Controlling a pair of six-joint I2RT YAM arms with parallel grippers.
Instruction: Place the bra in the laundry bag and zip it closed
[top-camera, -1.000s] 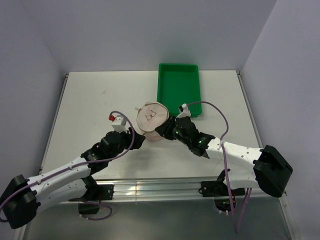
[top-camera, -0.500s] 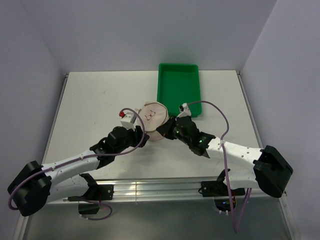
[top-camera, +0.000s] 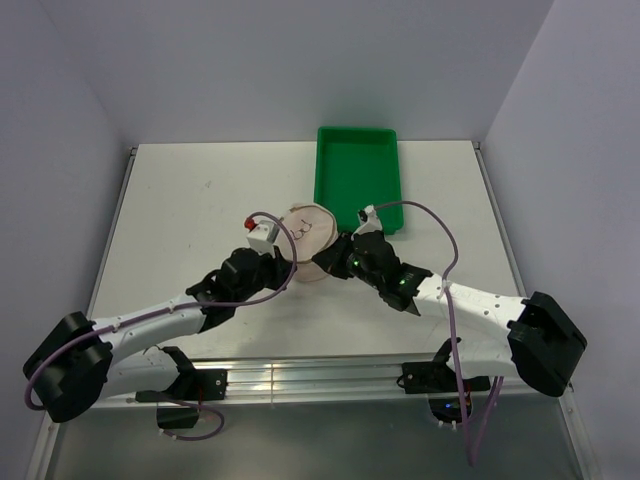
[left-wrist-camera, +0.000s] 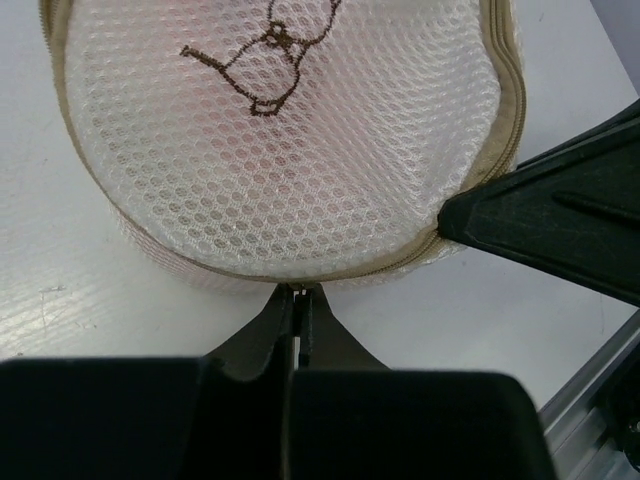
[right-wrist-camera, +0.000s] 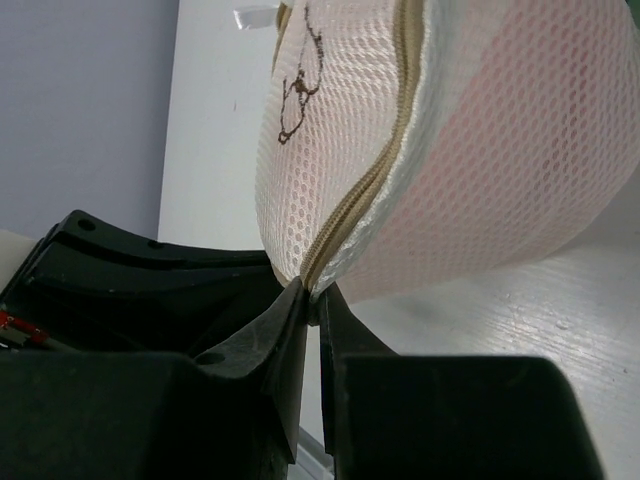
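The laundry bag (top-camera: 308, 238), a cream mesh dome with a brown printed mark, stands mid-table. The bra shows as pale pink fabric (right-wrist-camera: 530, 190) through the mesh, inside the bag. My left gripper (top-camera: 291, 270) is at the bag's near rim. In the left wrist view it (left-wrist-camera: 298, 296) is shut on a small pull at the tan zipper line (left-wrist-camera: 400, 262). My right gripper (top-camera: 326, 262) is at the bag's right side. Up close it (right-wrist-camera: 316, 300) pinches the mesh seam beside the zipper (right-wrist-camera: 365, 190), which runs closed where it shows.
A green plastic tray (top-camera: 357, 180) stands just behind and right of the bag. The table's near edge carries a metal rail (top-camera: 310, 375). Both arms meet at the bag, the right finger (left-wrist-camera: 560, 225) close beside my left gripper. Purple cables loop over both arms.
My left gripper moved right and forward up to the bag's near rim and closed on the zipper pull. The right gripper kept its hold and tightened slightly.
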